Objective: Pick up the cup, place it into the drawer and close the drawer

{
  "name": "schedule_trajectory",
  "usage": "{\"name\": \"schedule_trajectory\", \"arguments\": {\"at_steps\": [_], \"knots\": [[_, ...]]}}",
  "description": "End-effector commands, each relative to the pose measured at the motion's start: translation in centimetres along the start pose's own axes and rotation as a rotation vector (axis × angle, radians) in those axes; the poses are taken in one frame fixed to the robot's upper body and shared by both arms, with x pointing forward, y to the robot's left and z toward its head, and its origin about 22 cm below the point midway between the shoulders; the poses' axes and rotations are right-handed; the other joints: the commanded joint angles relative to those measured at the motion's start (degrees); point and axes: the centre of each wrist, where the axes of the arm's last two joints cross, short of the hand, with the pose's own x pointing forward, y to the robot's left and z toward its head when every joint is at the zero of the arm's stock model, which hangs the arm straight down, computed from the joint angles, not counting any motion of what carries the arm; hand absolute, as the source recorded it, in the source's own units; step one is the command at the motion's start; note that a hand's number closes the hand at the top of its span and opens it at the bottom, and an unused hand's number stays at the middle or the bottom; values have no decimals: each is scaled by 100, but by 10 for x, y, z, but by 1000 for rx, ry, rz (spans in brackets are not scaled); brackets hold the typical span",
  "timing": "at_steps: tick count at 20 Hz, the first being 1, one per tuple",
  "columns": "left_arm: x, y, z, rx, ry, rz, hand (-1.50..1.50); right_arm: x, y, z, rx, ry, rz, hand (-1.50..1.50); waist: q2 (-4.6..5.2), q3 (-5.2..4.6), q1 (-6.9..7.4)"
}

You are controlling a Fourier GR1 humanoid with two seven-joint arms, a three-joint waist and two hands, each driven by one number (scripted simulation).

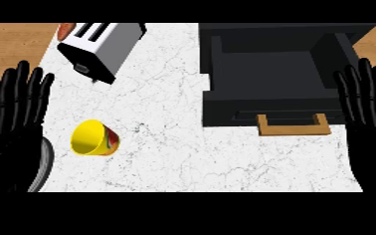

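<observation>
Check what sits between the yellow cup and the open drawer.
Nothing: head view shows only bare marble counter between the yellow cup and the open drawer.

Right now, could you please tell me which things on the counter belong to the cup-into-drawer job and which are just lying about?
Belonging to the job:
- yellow cup standing upright
- open black drawer with a wooden handle
- left hand and right hand, both open at the edges

Just lying about:
- silver and black toaster
- reddish object behind the toaster, mostly hidden

Counter [220,164] white veined marble, smooth; drawer [272,74] matt black, wooden handle [292,126]; cup [94,138] glossy yellow; toaster [103,45] brushed metal.
</observation>
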Motion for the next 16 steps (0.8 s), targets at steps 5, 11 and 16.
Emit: {"name": "schedule_trajectory", "arguments": {"at_steps": [5,11,16], "knots": [[17,55,0,-247,-52,113,-150,12,2,1,1,-27,-8,-150,-112,-146,105],[-31,75,26,-129,212,353,-150,-5,2,-13,158,108,-28,-150,-93,-141,107],[-60,84,7,-140,245,314,-150,-23,-4,-33,156,125,-24,-150,-90,-137,68]]}}
